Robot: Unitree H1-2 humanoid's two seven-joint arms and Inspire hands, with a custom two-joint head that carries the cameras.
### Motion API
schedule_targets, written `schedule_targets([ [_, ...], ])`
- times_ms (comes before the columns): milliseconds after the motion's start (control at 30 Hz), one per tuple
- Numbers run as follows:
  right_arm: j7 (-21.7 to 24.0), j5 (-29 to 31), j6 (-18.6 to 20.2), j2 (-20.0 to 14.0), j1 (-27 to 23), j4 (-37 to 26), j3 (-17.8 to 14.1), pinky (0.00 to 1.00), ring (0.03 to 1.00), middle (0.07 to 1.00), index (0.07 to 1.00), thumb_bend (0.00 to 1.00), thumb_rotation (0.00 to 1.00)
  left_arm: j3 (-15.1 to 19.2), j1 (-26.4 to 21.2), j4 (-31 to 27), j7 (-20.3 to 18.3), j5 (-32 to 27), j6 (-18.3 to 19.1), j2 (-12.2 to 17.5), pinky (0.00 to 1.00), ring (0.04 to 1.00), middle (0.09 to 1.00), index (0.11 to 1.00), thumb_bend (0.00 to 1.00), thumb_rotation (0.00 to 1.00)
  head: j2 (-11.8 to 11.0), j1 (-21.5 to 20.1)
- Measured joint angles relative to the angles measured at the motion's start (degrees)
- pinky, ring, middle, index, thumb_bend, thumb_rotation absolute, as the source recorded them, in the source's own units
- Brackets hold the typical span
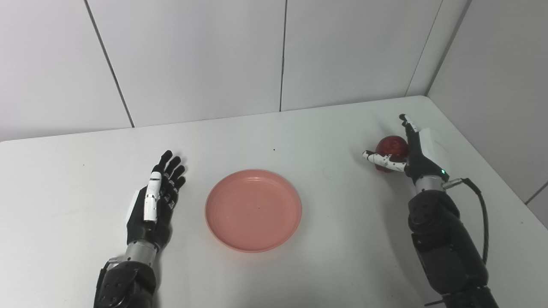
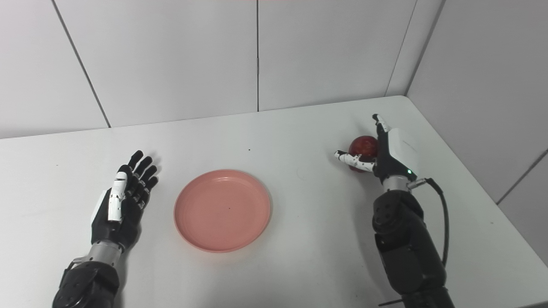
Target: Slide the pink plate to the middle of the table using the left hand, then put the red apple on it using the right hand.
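A pink plate (image 1: 252,210) lies empty near the middle of the white table (image 1: 325,124). My left hand (image 1: 156,196) rests on its edge to the left of the plate, a short gap away, open with fingers spread and holding nothing. The red apple (image 1: 393,146) sits on the table at the far right. My right hand (image 1: 413,154) stands against it, open: the fingers point straight up along the apple's right and far side, and the thumb crosses its near side. Part of the apple is hidden behind the hand.
The table's right edge (image 2: 479,192) runs close beside my right arm, and grey wall panels (image 1: 192,55) close off the back and right. A black cable (image 1: 481,214) loops off the right wrist.
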Motion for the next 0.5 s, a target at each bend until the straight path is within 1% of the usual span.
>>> schedule_targets([
  [33, -0.50, 0.07, -0.01, 0.00, -0.04, 0.19, 0.00, 0.41, 0.536, 0.610, 0.832, 1.00, 0.36, 0.00, 0.02, -0.03, 0.01, 0.00, 0.02, 0.00, 0.97, 0.951, 0.952, 0.933, 0.37, 1.00, 0.00, 0.09],
  [67, -0.92, 0.31, -0.03, 0.01, -0.11, 0.50, -0.05, 0.40, 0.527, 0.605, 0.827, 1.00, 0.34, 0.00, 0.03, -0.05, 0.02, 0.00, 0.02, 0.00, 0.97, 0.951, 0.951, 0.932, 0.37, 1.00, 0.00, 0.09],
  [100, -1.19, 0.65, -0.08, 0.04, -0.19, 0.81, -0.17, 0.46, 0.589, 0.658, 0.812, 0.99, 0.32, 0.00, 0.04, -0.07, 0.03, 0.00, 0.04, 0.00, 0.97, 0.950, 0.950, 0.931, 0.37, 1.00, 0.00, 0.09],
  [133, -1.31, 1.24, -0.15, 0.08, -0.26, 1.13, -0.36, 0.47, 0.595, 0.664, 0.811, 0.99, 0.32, 0.00, 0.05, -0.10, 0.04, 0.00, 0.06, 0.00, 0.97, 0.950, 0.950, 0.931, 0.37, 1.00, 0.00, 0.09],
  [167, -1.47, 1.91, -0.23, 0.08, -0.29, 1.38, -0.47, 0.54, 0.648, 0.700, 0.775, 0.97, 0.27, 0.00, 0.06, -0.12, 0.05, 0.00, 0.08, 0.00, 0.97, 0.953, 0.952, 0.932, 0.37, 1.00, 0.00, 0.09],
  [200, -1.80, 2.25, -0.55, 0.08, -0.32, 1.69, -0.47, 0.57, 0.662, 0.706, 0.749, 0.95, 0.25, 0.00, 0.06, -0.13, 0.05, 0.00, 0.08, 0.01, 0.97, 0.953, 0.951, 0.932, 0.37, 1.00, 0.09, 0.17],
  [233, -2.07, 2.67, -0.94, 0.08, -0.37, 1.98, -0.45, 0.57, 0.650, 0.691, 0.713, 0.93, 0.22, 0.00, 0.06, -0.13, 0.04, 0.00, 0.08, 0.01, 0.97, 0.950, 0.949, 0.931, 0.37, 1.00, 0.09, 0.18],
  [267, -2.56, 2.91, -1.63, 0.08, -0.50, 2.70, -0.43, 0.57, 0.649, 0.689, 0.710, 0.93, 0.21, 0.00, 0.07, -0.13, 0.05, 0.00, 0.09, 0.01, 0.96, 0.949, 0.949, 0.930, 0.37, 1.00, 0.09, 0.18],
  [300, -2.88, 3.20, -2.05, 0.08, -0.66, 3.17, -0.39, 0.54, 0.611, 0.654, 0.673, 0.90, 0.19, 0.00, 0.07, -0.13, 0.04, 0.00, 0.09, 0.02, 0.96, 0.950, 0.949, 0.931, 0.37, 1.00, 0.09, 0.18],
  [333, -2.93, 3.49, -2.11, 0.05, -0.84, 3.52, -0.28, 0.53, 0.598, 0.642, 0.661, 0.89, 0.19, 0.00, 0.08, -0.13, 0.04, 0.00, 0.09, 0.02, 0.96, 0.950, 0.949, 0.931, 0.37, 1.00, 0.17, 0.18],
  [400, -2.92, 4.02, -2.15, -0.08, -1.28, 4.07, 0.26, 0.48, 0.539, 0.589, 0.615, 0.86, 0.15, 0.00, 0.08, -0.14, 0.05, 0.00, 0.09, 0.02, 0.97, 0.950, 0.948, 0.930, 0.37, 1.00, 0.18, 0.18],
  [433, -2.92, 4.13, -2.27, -0.16, -1.52, 4.40, 0.56, 0.46, 0.517, 0.566, 0.540, 0.66, 0.14, 0.00, 0.08, -0.15, 0.04, 0.00, 0.09, 0.02, 0.97, 0.950, 0.949, 0.931, 0.37, 1.00, 0.18, 0.18],
  [467, -2.92, 4.34, -2.78, -0.36, -1.86, 5.15, 0.89, 0.45, 0.507, 0.555, 0.509, 0.58, 0.14, 0.00, 0.09, -0.16, 0.04, 0.00, 0.10, 0.02, 0.97, 0.951, 0.950, 0.931, 0.37, 1.00, 0.18, 0.18],
  [500, -2.92, 4.50, -3.31, -0.59, -2.04, 5.58, 1.14, 0.44, 0.499, 0.546, 0.493, 0.54, 0.14, 0.00, 0.09, -0.17, 0.04, 0.00, 0.10, 0.02, 0.97, 0.951, 0.950, 0.930, 0.37, 1.00, 0.18, 0.18],
])
